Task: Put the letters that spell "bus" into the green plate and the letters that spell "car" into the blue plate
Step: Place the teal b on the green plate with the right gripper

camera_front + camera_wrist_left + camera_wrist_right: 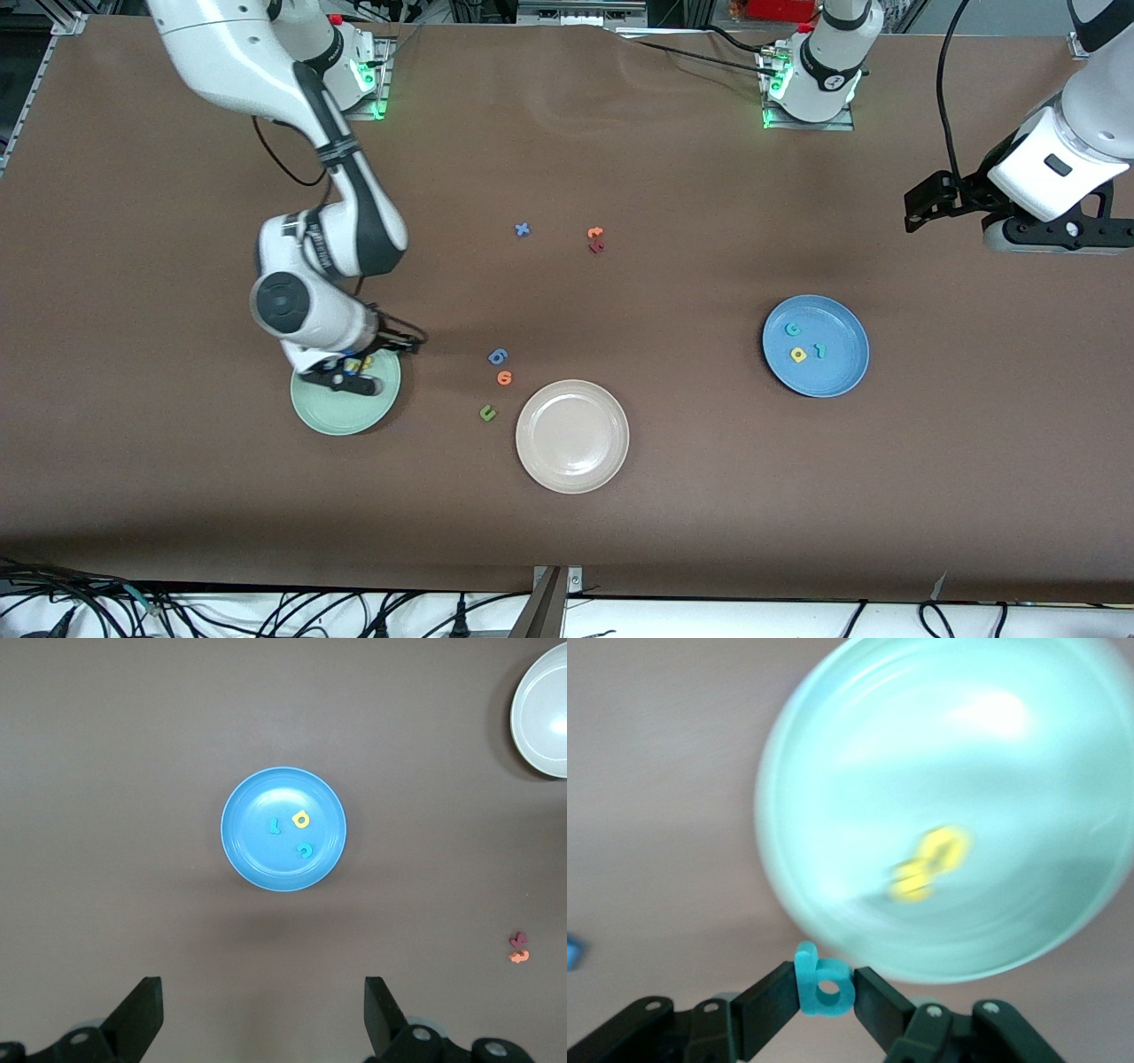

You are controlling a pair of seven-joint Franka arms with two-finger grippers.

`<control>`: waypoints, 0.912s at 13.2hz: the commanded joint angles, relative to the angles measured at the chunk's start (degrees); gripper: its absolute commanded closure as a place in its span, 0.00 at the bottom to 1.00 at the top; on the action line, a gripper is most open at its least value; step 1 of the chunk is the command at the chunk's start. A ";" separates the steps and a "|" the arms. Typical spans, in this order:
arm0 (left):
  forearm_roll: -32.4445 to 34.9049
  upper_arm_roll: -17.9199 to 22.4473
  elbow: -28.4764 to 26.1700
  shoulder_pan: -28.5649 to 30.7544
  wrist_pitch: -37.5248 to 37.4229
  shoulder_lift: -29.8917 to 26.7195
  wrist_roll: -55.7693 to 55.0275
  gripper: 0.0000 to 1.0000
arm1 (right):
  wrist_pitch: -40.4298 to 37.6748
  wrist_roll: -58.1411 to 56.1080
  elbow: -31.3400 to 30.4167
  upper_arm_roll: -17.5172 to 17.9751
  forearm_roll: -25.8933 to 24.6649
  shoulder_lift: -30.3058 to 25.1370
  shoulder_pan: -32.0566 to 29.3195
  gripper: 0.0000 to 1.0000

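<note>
Holding the teal b (824,987), the right end effector (824,992) hangs over the green plate (330,416).
Two yellow letters (930,864) lie in that plate; c, a, r (292,833) lie in the blue plate (846,377); the left end effector (261,1019) waits released above the counter (709,496).

A brown table (673,159) carries green plate (337,416), beige plate (572,436), blue plate (837,372) and loose foam letters (498,357).
</note>
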 commanded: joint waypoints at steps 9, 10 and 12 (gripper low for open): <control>0.29 -0.11 1.16 0.84 -2.77 -0.41 1.46 0.00 | 1.13 -14.72 -0.10 -4.22 0.89 2.49 -2.36 0.04; 0.20 -0.11 1.16 0.84 -2.95 -0.50 1.37 0.00 | 1.13 -14.46 -0.10 -4.22 0.89 2.32 -2.36 0.02; 0.20 -0.37 1.16 0.75 -3.03 -0.50 1.28 0.00 | 0.43 -14.63 0.08 -4.22 0.89 1.62 -2.36 0.01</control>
